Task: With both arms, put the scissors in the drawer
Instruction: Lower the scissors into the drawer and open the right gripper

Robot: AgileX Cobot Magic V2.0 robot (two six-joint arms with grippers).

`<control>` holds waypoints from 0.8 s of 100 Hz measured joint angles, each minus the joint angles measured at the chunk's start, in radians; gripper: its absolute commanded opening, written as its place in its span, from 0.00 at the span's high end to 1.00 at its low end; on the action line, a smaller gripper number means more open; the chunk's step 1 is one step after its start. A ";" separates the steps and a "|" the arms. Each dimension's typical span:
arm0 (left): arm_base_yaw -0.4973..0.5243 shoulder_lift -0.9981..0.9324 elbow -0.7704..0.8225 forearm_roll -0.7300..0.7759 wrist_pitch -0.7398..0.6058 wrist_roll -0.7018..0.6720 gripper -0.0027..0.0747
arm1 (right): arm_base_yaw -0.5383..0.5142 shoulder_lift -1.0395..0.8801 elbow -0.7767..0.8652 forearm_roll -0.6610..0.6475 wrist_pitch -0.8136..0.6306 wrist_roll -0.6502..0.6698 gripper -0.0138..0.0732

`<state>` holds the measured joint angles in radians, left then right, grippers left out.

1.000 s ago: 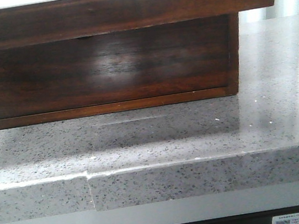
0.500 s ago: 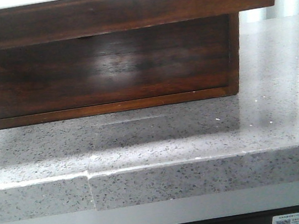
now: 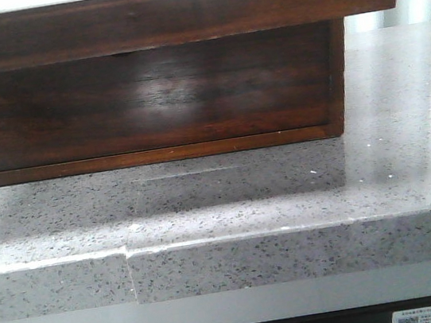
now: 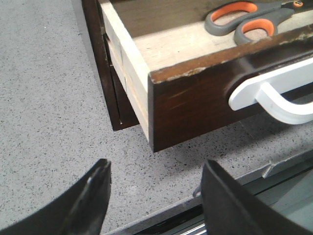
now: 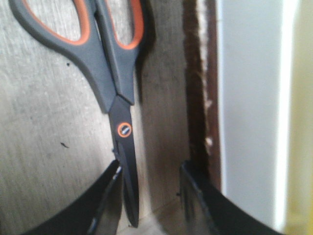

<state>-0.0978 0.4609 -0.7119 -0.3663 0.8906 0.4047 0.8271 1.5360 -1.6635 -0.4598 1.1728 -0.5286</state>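
Hanging over the speckled grey desk (image 4: 49, 98), the left end effector (image 4: 154, 196) is spread wide with nothing between its two dark fingers (image 4: 93, 196), which sit just short of the desk's front edge. Beyond them the drawer (image 4: 190, 107) stands pulled out of its dark wooden cabinet (image 4: 100, 63), its glossy reddish-brown front facing the camera and chipped along the top edge. A white handle (image 4: 274, 98) is fixed to that front. The drawer's pale side wall and pale floor show from above.

Inside lie the scissors (image 4: 249, 19), grey with orange-lined finger loops, flat on the floor close behind the front panel.

The right wrist view looks straight down into the same drawer. The right end effector (image 5: 149, 196) is open at a moderate width, fingers (image 5: 107, 200) low over the floor, and the closed blade tip of the scissors (image 5: 122, 132) reaches into the gap between them, near one finger; whether it touches that finger cannot be told. The blades are shut, an orange-ringed pivot screw showing, and the handles point away from the fingers. The scissors lie alongside the dark wall of the drawer (image 5: 195, 98), near it, with a pale surface past that wall.

From the front, only the desk (image 3: 401, 167) and the glossy dark side of the drawer (image 3: 149, 90) above it show; neither arm appears there.
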 measured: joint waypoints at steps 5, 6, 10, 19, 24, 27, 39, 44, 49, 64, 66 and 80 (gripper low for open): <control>0.000 0.000 0.000 0.002 0.000 0.000 0.46 | 0.000 -0.023 -0.002 0.013 0.000 0.012 0.54; 0.000 0.000 0.000 0.002 0.000 0.000 0.46 | 0.000 -0.027 -0.002 0.015 0.000 0.014 0.54; 0.000 0.000 0.000 0.002 0.000 0.000 0.46 | -0.001 -0.052 -0.005 0.036 0.000 0.021 0.54; 0.000 0.000 0.000 0.002 0.000 0.000 0.46 | -0.008 -0.111 -0.007 0.086 0.000 0.032 0.54; 0.000 0.000 0.000 0.002 0.000 0.000 0.46 | -0.011 -0.144 -0.011 0.105 0.000 0.050 0.54; 0.000 0.000 0.000 0.003 0.000 0.000 0.46 | -0.016 -0.168 -0.011 0.115 0.000 0.062 0.54; 0.000 0.000 0.000 0.003 0.000 0.000 0.46 | -0.047 -0.252 0.011 0.130 0.000 0.128 0.54; 0.000 0.000 0.000 0.003 -0.001 0.000 0.46 | -0.069 -0.292 0.042 0.131 -0.009 0.158 0.54; 0.000 0.000 0.000 0.003 -0.001 0.000 0.46 | -0.097 -0.336 0.085 0.133 -0.026 0.191 0.54; 0.000 0.000 0.000 0.003 -0.001 0.000 0.46 | -0.220 -0.494 0.279 0.133 -0.142 0.322 0.54; 0.000 0.000 0.000 0.003 -0.001 0.000 0.46 | -0.240 -0.519 0.310 0.133 -0.163 0.343 0.54; 0.000 0.000 0.005 0.003 -0.001 0.000 0.46 | -0.374 -0.681 0.514 0.133 -0.288 0.493 0.54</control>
<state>-0.0978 0.4609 -0.7069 -0.3631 0.8895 0.4047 0.4529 0.8551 -1.1493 -0.3267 0.8848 -0.0352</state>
